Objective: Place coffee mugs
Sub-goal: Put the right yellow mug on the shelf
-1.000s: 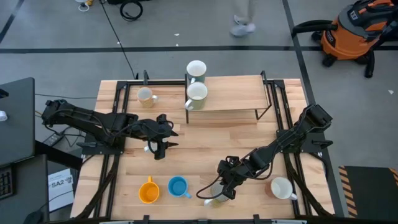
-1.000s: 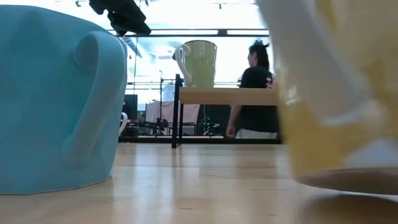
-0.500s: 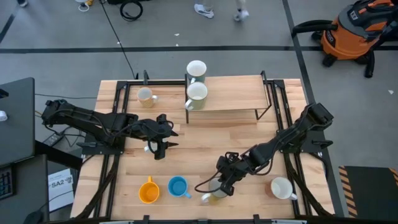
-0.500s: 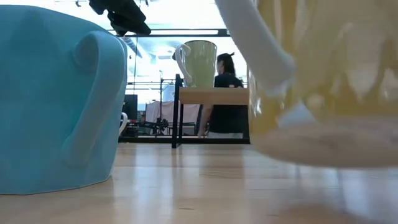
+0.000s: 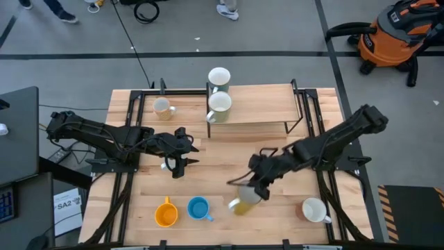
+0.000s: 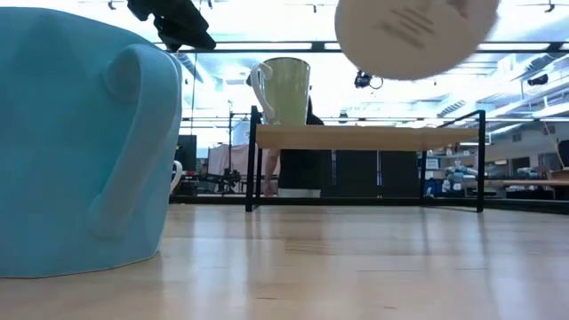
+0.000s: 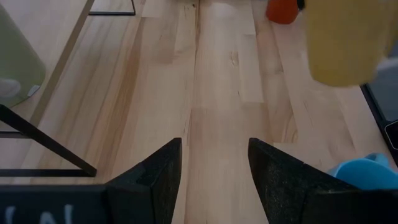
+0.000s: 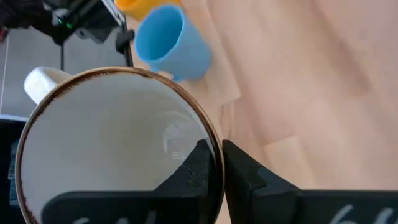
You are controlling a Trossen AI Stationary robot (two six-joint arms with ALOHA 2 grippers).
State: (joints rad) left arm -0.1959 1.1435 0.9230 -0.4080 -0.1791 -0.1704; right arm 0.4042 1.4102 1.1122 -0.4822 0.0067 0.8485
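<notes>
My right gripper point(image 5: 258, 189) is shut on a yellow mug point(image 5: 243, 203) with a white inside and brown rim point(image 8: 112, 143), held above the table's near middle. In the low view the mug's round underside point(image 6: 413, 34) shows high up. My left gripper point(image 5: 186, 154) waits open over the left middle, with nothing between its fingers point(image 7: 214, 168). An orange mug point(image 5: 165, 214) and a blue mug point(image 5: 199, 208) stand on their bases near the front edge. Two pale mugs point(image 5: 219, 78) point(image 5: 220, 104) stand at the left end of a raised wooden shelf point(image 5: 263, 104). My right gripper pinches the yellow mug's wall at the rim point(image 8: 208, 134), roughly opposite the handle point(image 8: 38, 81), with one finger inside point(image 8: 200, 163) and one outside point(image 8: 241, 169). The fingers slant down from the table's right. The mug hangs tilted, lifted clear of the table.
A cream mug point(image 5: 162, 107) stands at the far left of the table, and another mug with a white inside point(image 5: 316, 210) at the near right. The shelf's black legs point(image 6: 252, 160) rise from the far half. Bare wood lies between shelf and front row.
My right gripper has risen and drawn back toward the table's far right, staying shut on the yellow mug. The mug, which stood on the table near the front edge, is now lifted clear and tilted, so its underside shows in the low view.
</notes>
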